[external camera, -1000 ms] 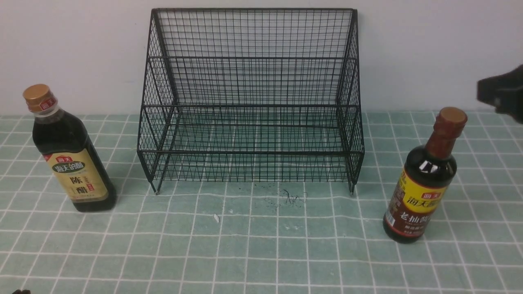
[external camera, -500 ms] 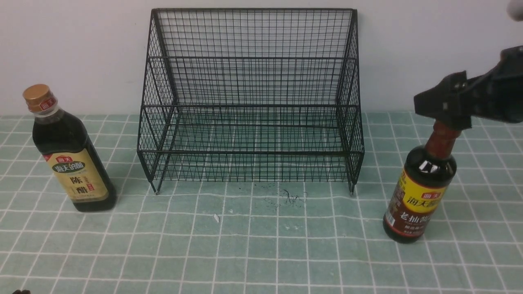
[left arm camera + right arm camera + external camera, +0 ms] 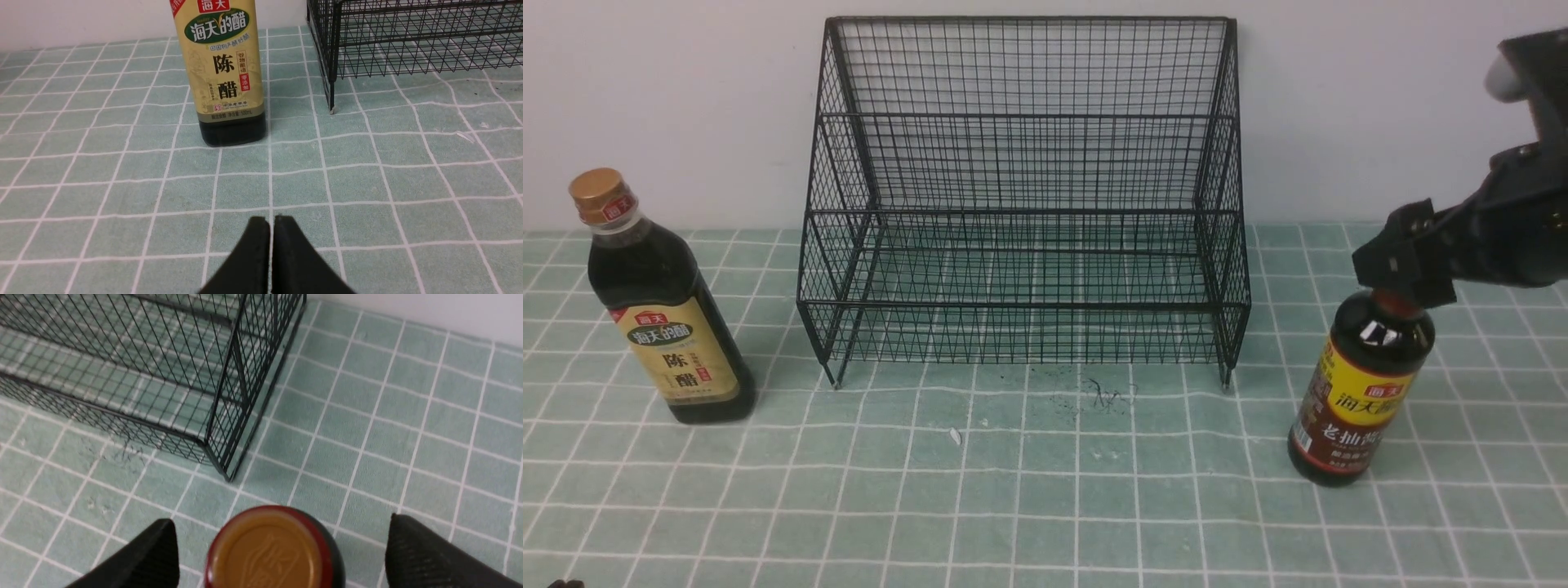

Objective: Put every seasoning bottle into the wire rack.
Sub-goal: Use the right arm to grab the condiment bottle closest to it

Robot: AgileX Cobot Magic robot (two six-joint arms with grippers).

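Observation:
The black wire rack [image 3: 1021, 305] stands empty against the back wall. Left of it stands the squarish seasoning bottle [image 3: 666, 327] with a gold cap and tan label. The round seasoning bottle [image 3: 1368, 392] with a yellow label stands to the rack's right. My right gripper [image 3: 1405, 261] hangs over that bottle's neck and hides it in the front view. In the right wrist view the gripper [image 3: 281, 523] is open, a finger on each side of the cap [image 3: 269, 551], apart from it. My left gripper [image 3: 270, 222] is shut and empty, low over the cloth, short of the squarish bottle [image 3: 222, 73].
A green checked cloth [image 3: 1045, 490] covers the table. Dark scuff marks [image 3: 1094, 396] and a small white scrap [image 3: 956, 435] lie in front of the rack. The rack's corner leg [image 3: 229, 475] stands close to the round bottle, and its other front leg [image 3: 331, 107] stands beside the squarish bottle.
My right gripper came in from the right edge, opened wide and dropped down around the round bottle's neck. Both bottles, the rack and the left gripper stayed put.

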